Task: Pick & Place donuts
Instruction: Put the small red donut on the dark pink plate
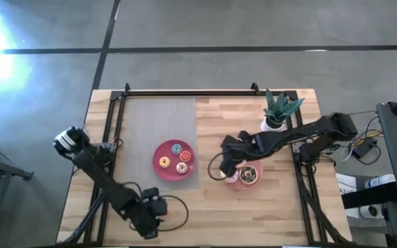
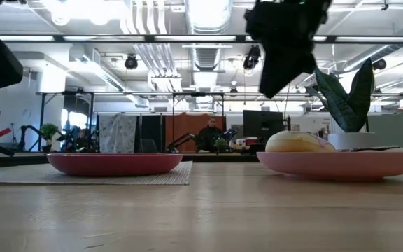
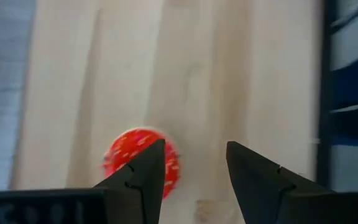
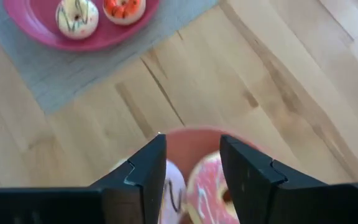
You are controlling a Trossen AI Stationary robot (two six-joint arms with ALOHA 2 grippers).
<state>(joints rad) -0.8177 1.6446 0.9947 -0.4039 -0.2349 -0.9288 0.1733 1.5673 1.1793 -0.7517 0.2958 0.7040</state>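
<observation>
I take the red plate (image 1: 158,172) on the grey mat (image 1: 158,131) as my landmark. Left of it and toward the table's near edge my left gripper (image 1: 150,225) waits; its wrist view shows the fingers spread on nothing, with a red sprinkled disc (image 3: 140,165) on the wood beyond them that I cannot identify.

On the red plate lie four donuts: a blue one (image 1: 176,148), a yellow one (image 1: 163,162), an orange-iced one and a white-iced one (image 1: 182,167).

Right of the red plate, off the mat, stands the pale pink plate (image 1: 234,183) with a brown-ringed donut (image 1: 250,173). My right gripper (image 1: 229,167) hovers above that plate's left part, fingers apart and empty; between them its wrist view shows a pink-iced donut (image 4: 209,186) beside a paler one (image 4: 173,193).

My worry is those two lying touching. A descent slightly off would put one finger on the neighbour and pinch both, or drag the plate toward the potted plant (image 1: 278,110) behind it.
</observation>
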